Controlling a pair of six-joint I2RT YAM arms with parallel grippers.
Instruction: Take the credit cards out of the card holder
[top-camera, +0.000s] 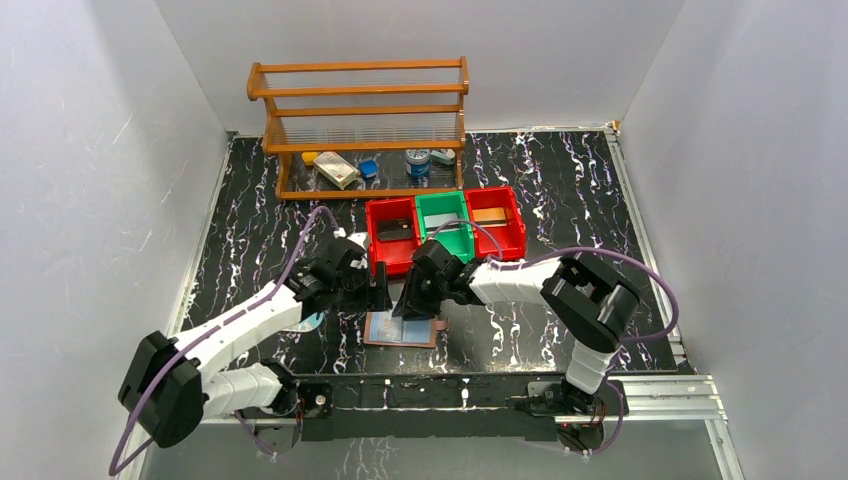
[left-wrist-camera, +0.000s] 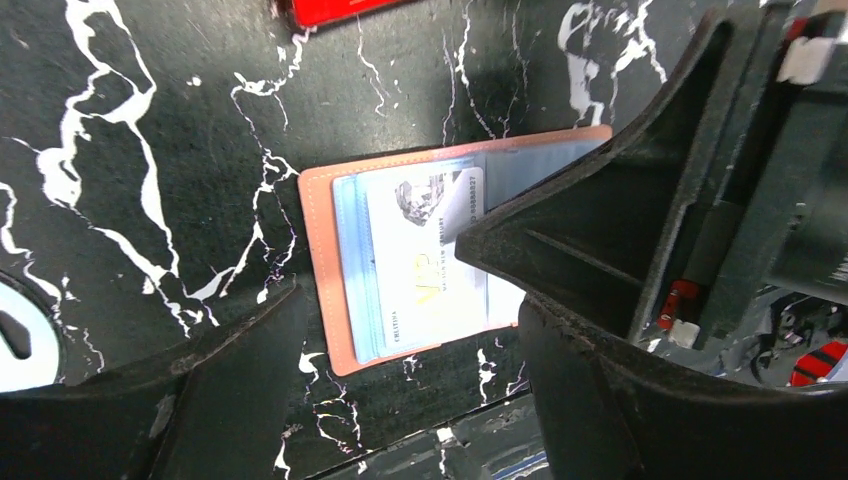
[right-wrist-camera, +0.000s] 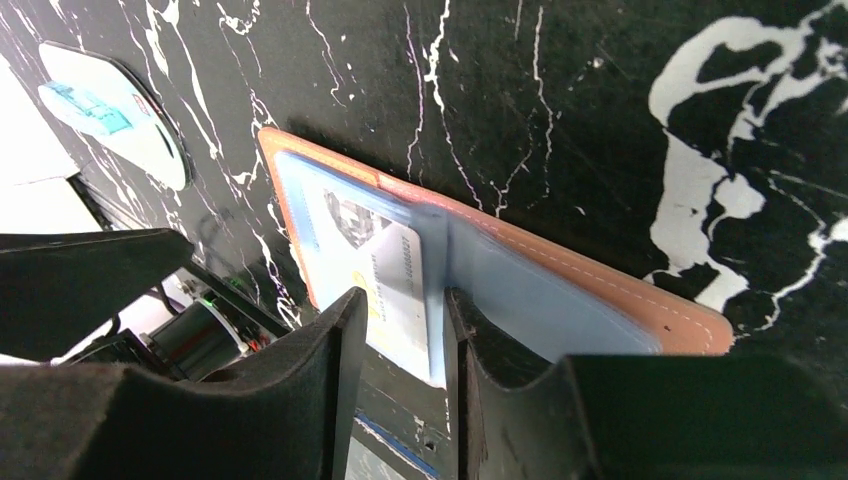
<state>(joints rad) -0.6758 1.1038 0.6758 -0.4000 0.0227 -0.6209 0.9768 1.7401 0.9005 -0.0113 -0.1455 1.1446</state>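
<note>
Pressing its tips onto the pale card (left-wrist-camera: 420, 255) in the card holder (left-wrist-camera: 318, 270), the right pincer (right-wrist-camera: 400, 300) is just a sliver apart, not gripping anything. Left pincer (left-wrist-camera: 405, 310) hangs spread wide and empty over the holder, which lies open flat on the bench (left-wrist-camera: 130, 120). Card says "VIP" in yellow. The left red bin (top-camera: 371, 230) has something dark and flat in it.

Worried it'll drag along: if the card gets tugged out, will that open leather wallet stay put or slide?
Probably slides: the card holder lies thin and flat on the smooth table. Its halves likely flop at the fold. The card, snug in a clear pocket, may drag it.
</note>
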